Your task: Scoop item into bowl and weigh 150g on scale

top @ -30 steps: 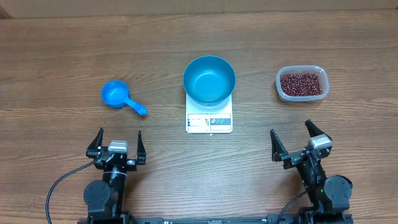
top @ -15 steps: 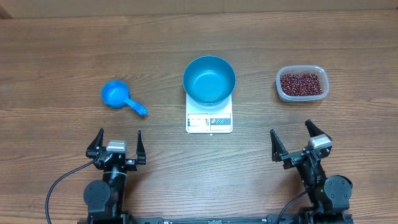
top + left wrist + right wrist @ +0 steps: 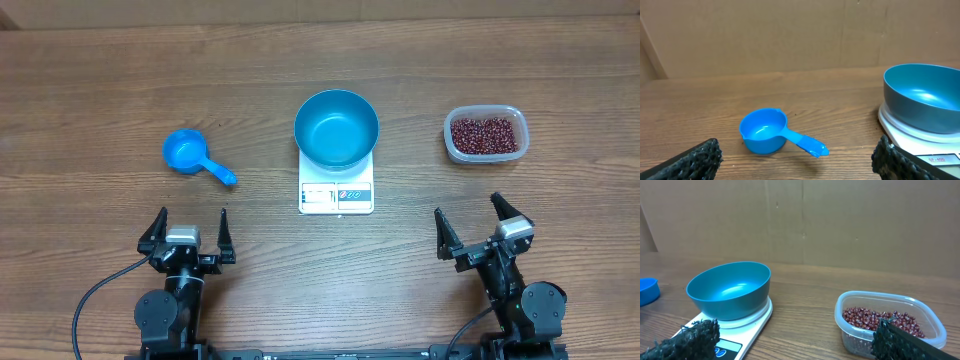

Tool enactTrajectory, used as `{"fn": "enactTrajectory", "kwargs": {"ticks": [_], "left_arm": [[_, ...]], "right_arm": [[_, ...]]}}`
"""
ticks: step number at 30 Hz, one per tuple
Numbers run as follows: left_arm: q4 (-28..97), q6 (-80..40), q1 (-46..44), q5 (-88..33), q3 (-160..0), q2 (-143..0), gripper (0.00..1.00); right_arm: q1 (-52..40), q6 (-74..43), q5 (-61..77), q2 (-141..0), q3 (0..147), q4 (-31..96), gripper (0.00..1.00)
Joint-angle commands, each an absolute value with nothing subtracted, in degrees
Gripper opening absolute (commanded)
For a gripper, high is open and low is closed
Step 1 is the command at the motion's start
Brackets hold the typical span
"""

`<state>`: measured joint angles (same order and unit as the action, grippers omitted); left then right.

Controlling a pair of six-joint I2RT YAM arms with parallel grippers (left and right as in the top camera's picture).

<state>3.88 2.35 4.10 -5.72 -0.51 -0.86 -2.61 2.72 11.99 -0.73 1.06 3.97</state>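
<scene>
Nearest you, your left tool (image 3: pixel 191 222) and right tool (image 3: pixel 468 210) are both gaping wide and empty, the scoop (image 3: pixel 183 152) is lying straight ahead of the left one, handle angling back and rightward, the bowl (image 3: pixel 336 127) is sitting empty on the scale (image 3: pixel 336 197), the beans (image 3: pixel 486 134) are waiting in the tub (image 3: pixel 449 125) beyond the right tool, and nothing is differing from a second ago.

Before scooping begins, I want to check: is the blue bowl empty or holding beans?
Empty. The blue bowl shows only its bare inside; the beans lie in the clear tub.
</scene>
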Motion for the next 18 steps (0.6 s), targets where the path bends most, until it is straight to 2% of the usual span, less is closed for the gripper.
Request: {"fn": "enactTrajectory", "kwargs": {"ticks": [1,9,18], "left_arm": [[4.08,1.06,3.73,-5.52,-0.27,-0.32,1.0],[4.05,-0.47,3.73,-5.56,-0.27,-0.8,1.0],[4.1,-0.4,3.73,-5.98,-3.49,-7.53,1.0]], "right_arm": [[-2.17,2.35,11.6,-0.16,0.45,3.66,1.0],[-2.17,2.33,11.6,-0.16,0.45,3.66,1.0],[-2.17,2.33,11.6,-0.16,0.45,3.66,1.0]]}}
